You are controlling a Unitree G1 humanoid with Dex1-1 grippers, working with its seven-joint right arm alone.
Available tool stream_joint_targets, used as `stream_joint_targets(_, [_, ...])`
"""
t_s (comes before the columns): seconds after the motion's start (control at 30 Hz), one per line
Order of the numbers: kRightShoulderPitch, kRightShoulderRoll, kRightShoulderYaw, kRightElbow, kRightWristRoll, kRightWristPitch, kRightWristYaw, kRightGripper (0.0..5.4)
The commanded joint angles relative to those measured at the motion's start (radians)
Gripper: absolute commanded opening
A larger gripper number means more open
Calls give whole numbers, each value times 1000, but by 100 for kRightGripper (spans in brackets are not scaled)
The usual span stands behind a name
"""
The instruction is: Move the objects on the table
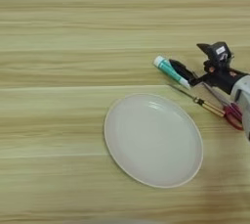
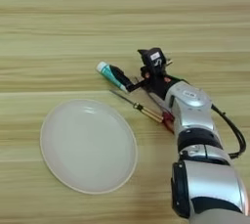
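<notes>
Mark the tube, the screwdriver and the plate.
white tube (image 1: 166, 68), left eye view, on the teal label.
screwdriver (image 1: 211, 108), left eye view, on the amber handle.
plate (image 2: 73, 120), right eye view, on its bare inner surface.

No text, brand, number or sign can be read anywhere; the teal label on the white tube (image 2: 110, 76) by the jaws shows no legible lettering.
</notes>
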Motion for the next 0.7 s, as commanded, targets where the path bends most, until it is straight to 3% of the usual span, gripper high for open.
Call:
stream_joint_targets(0.03, [-46, -38, 16, -76, -7, 15, -3, 536])
stream_joint_targets(0.7, [-47, -38, 46, -95, -33, 216, -40, 536])
